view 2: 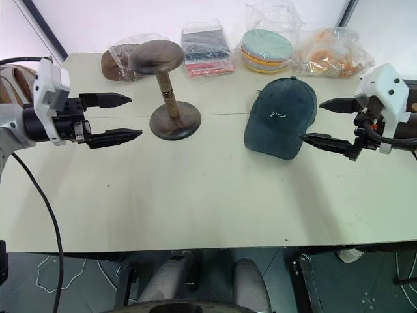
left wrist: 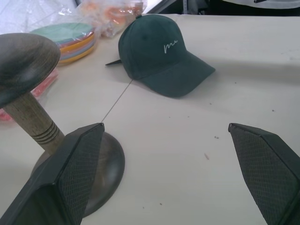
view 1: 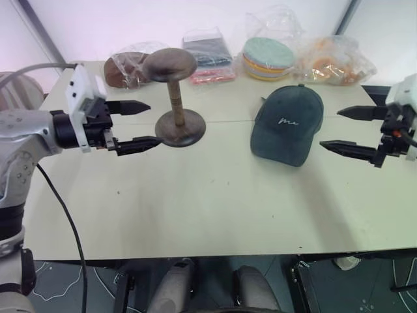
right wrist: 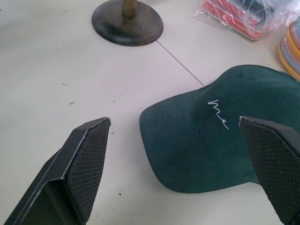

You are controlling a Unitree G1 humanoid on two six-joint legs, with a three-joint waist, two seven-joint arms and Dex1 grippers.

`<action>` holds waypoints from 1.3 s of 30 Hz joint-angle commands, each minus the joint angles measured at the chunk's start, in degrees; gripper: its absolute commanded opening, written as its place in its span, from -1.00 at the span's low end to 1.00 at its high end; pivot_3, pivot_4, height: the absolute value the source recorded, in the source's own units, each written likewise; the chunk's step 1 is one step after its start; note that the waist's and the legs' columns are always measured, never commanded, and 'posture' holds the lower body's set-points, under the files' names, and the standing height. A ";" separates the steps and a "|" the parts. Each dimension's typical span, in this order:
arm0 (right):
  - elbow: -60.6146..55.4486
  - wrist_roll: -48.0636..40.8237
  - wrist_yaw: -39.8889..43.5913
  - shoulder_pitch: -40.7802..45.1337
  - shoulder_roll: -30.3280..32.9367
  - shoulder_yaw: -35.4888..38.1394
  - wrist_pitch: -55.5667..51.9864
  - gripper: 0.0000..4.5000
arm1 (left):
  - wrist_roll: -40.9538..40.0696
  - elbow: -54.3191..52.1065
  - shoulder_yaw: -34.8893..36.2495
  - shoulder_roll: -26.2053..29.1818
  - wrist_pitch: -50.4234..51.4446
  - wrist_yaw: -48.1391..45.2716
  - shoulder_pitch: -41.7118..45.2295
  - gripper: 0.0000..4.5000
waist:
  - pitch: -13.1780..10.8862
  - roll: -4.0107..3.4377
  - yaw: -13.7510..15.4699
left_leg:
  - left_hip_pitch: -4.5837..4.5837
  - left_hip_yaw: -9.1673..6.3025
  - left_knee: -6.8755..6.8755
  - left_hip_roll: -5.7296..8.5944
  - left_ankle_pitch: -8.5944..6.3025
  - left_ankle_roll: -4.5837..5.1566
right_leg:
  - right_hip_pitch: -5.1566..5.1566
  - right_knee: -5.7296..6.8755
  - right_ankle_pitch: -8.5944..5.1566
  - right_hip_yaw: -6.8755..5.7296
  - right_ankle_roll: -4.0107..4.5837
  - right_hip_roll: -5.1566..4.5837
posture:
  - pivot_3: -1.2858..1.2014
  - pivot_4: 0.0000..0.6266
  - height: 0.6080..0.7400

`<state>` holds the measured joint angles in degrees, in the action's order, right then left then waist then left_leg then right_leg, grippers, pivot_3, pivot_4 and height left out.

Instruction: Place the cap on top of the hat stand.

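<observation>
Here the hat stand point(right wrist: 127, 21) is cropped above its base.

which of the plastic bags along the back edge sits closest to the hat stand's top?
The bag with the brown item, far left of the row, right beside the hat stand dome; the others lie further right.

One cap point(view 1: 287, 124); one hat stand point(view 1: 176, 98); four clear plastic bags along the far table edge point(view 1: 137, 65) point(view 1: 208, 55) point(view 1: 268, 55) point(view 1: 332, 59); two grippers point(view 1: 138, 124) point(view 1: 345, 130).
</observation>
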<state>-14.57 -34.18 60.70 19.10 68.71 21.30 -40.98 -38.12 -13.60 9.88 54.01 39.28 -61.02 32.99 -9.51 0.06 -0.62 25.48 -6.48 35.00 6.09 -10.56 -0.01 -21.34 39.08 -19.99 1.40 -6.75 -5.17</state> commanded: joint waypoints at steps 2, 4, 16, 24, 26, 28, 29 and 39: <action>-6.56 5.71 -1.89 -5.03 0.49 -1.16 4.34 1.00 | -0.01 -0.82 0.11 -0.67 -1.00 0.19 0.85 0.98 | -0.01 0.01 0.08 | 0.02 0.00 0.01 0.00 0.00 0.00 | 0.00 -0.01 0.00 -0.01 0.00 0.00 | 0.03 -0.52 1.00; -8.37 8.22 -3.60 -6.55 -0.17 -2.46 5.98 1.00 | 0.13 -0.95 -0.42 -1.33 -1.05 0.26 0.80 0.98 | -0.01 0.01 0.01 | 0.02 0.00 0.03 0.01 0.00 0.00 | -0.01 -0.01 0.00 0.00 -0.01 0.00 | 0.03 -0.52 1.00; -12.47 33.55 -24.23 -12.33 -8.63 -13.38 16.26 1.00 | 0.09 -3.14 -1.39 -3.21 -0.48 1.42 -1.62 0.98 | -0.03 0.03 -0.01 | 0.01 0.00 0.03 0.01 0.02 -0.02 | -0.02 0.00 0.00 0.01 -0.01 0.02 | 0.03 -0.52 1.00; -16.68 44.45 -34.33 -17.26 -17.87 -16.85 17.75 1.00 | -0.50 -4.43 -0.98 -3.25 0.22 2.43 -2.82 0.98 | -0.02 0.05 0.13 | -0.02 -0.03 0.05 0.03 0.04 -0.06 | 0.02 0.01 0.01 0.00 -0.02 0.03 | 0.03 -0.52 1.00; -17.61 45.70 -34.75 -18.64 -19.12 -17.26 18.07 1.00 | -0.61 -4.53 -1.00 -3.19 0.38 2.61 -2.78 0.98 | -0.02 0.05 0.11 | -0.02 -0.05 0.05 0.02 0.04 -0.06 | 0.01 0.01 0.01 -0.02 -0.02 0.05 | 0.03 -0.52 1.00; -18.44 49.03 -35.90 -20.71 -19.87 -18.96 18.73 1.00 | -0.73 -4.51 -0.78 -3.01 0.48 2.73 -2.69 0.98 | -0.02 0.05 0.06 | -0.03 -0.05 0.04 0.03 0.04 -0.06 | 0.02 0.02 0.01 -0.01 -0.02 0.05 | 0.03 -0.52 1.00; -18.67 50.31 -36.33 -21.40 -20.24 -19.60 19.00 1.00 | -0.79 -4.53 -0.68 -2.94 0.53 2.76 -2.67 0.98 | -0.02 0.05 0.05 | -0.02 -0.05 0.04 0.03 0.04 -0.06 | 0.03 0.02 0.01 -0.01 -0.02 0.06 | 0.03 -0.52 1.00; -11.35 61.86 -44.34 -21.25 -26.68 -24.86 22.26 1.00 | -1.13 -4.99 0.36 -2.01 1.57 3.31 -1.69 0.98 | 0.01 0.11 0.01 | -0.09 -0.06 0.04 0.02 0.06 -0.09 | 0.02 0.04 0.01 -0.01 -0.02 0.09 | 0.03 -0.52 1.00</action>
<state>-27.21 25.26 18.66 -2.90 42.53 -3.12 -20.29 -38.26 -16.99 7.83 50.85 40.95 -57.98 29.92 -9.49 0.17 -0.61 25.38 -6.55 35.04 6.12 -10.50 -0.10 -21.32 39.12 -19.98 1.39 -6.77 -5.07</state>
